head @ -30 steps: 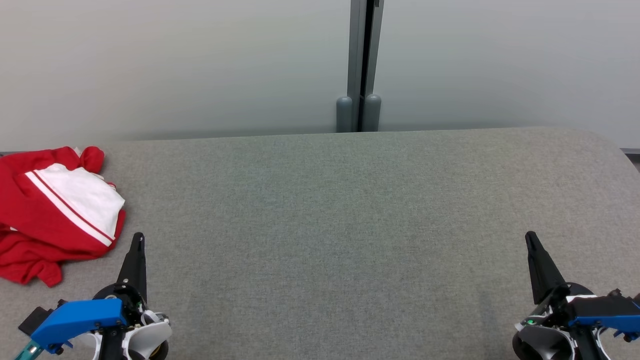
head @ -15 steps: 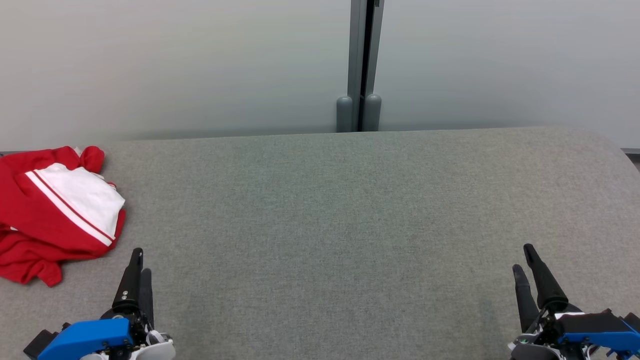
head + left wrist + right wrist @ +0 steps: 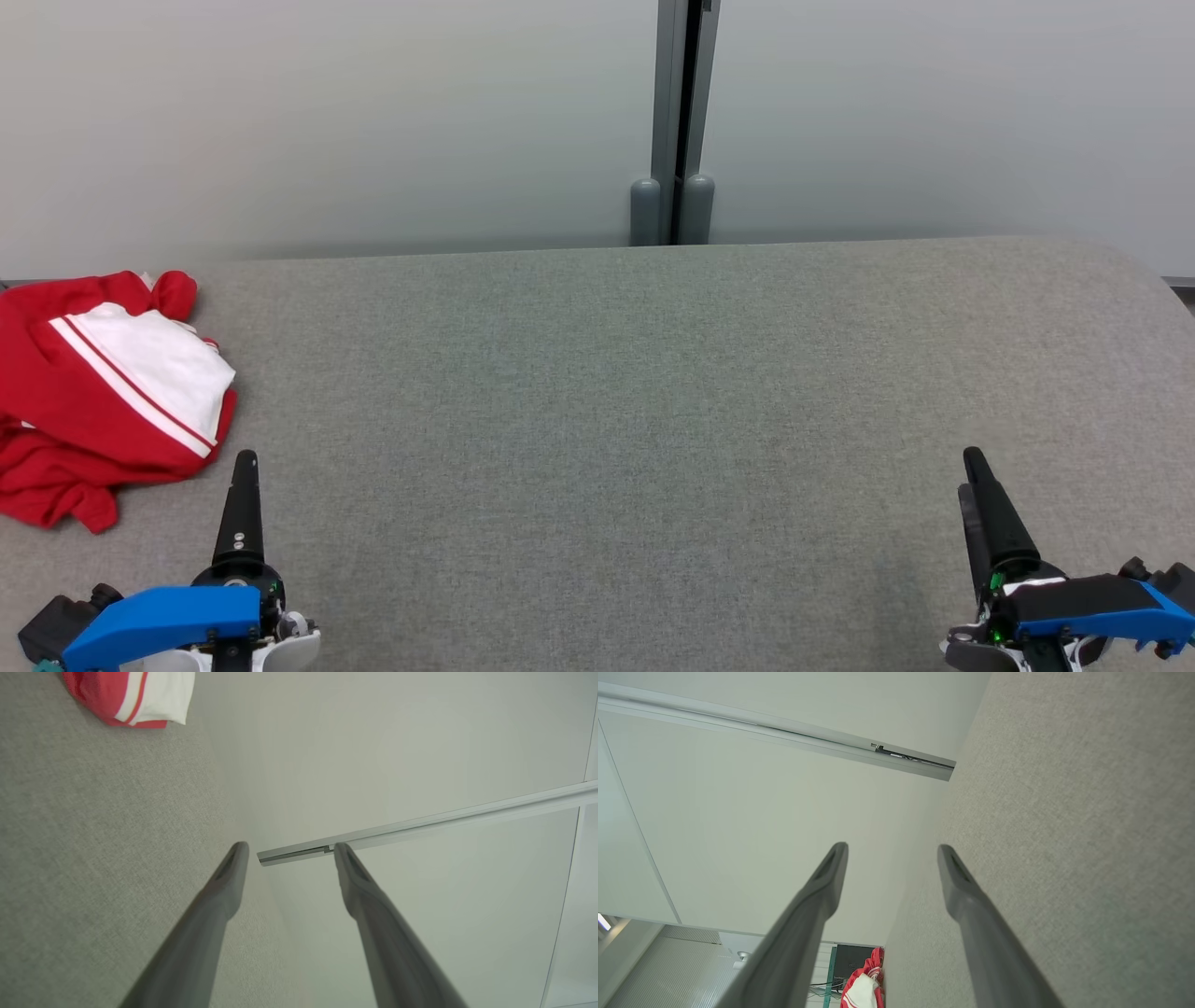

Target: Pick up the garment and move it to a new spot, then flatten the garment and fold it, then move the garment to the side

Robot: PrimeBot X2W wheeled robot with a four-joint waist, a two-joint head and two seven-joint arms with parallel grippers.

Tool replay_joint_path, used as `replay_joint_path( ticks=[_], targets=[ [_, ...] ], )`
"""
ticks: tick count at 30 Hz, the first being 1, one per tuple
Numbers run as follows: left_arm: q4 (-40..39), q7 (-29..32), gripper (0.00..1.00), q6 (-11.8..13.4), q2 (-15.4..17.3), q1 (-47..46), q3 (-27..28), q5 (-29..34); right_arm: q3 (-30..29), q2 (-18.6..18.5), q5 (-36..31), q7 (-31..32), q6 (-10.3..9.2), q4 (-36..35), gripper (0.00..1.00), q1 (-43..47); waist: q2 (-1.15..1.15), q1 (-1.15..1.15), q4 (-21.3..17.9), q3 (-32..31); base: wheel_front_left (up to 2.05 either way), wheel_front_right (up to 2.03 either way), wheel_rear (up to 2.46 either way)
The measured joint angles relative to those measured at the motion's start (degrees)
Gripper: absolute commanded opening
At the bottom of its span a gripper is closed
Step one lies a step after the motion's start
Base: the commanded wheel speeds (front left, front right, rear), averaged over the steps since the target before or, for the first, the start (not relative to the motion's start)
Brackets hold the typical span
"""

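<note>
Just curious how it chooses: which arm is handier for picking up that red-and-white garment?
Left. The left pincer is open just beside the crumpled red-and-white garment at the left end of the grey table; the right pincer, also open, is at the opposite end.

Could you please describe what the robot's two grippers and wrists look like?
The left gripper and right gripper each have two long, dark grey fingers that taper to narrow tips, with an oval recess near each tip. Behind each sits a blue cover over black parts and a white shell. Small green lights glow on the right wrist.
</note>
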Motion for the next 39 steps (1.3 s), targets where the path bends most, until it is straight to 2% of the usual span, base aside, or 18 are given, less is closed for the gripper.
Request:
replay_joint_path(
  ticks=[20,39],
  targets=[
    [-0.9,-4.4,1.0,2.4,0.0,0.4,-2.7,22.4,3.3,-0.1,-17.4,-4.5,0.0,-1.2,1.0,0.2,0.0,0.0,0.3,0.0,0.0,0.0,0.0],
    [2.6,-7.8,1.0,4.1,0.3,0.2,-3.7,36.8,4.3,-0.2,-33.1,-7.9,0.01,0.1,1.0,0.2,0.0,0.0,0.6,0.0,0.0,0.0,0.0]
  ],
)
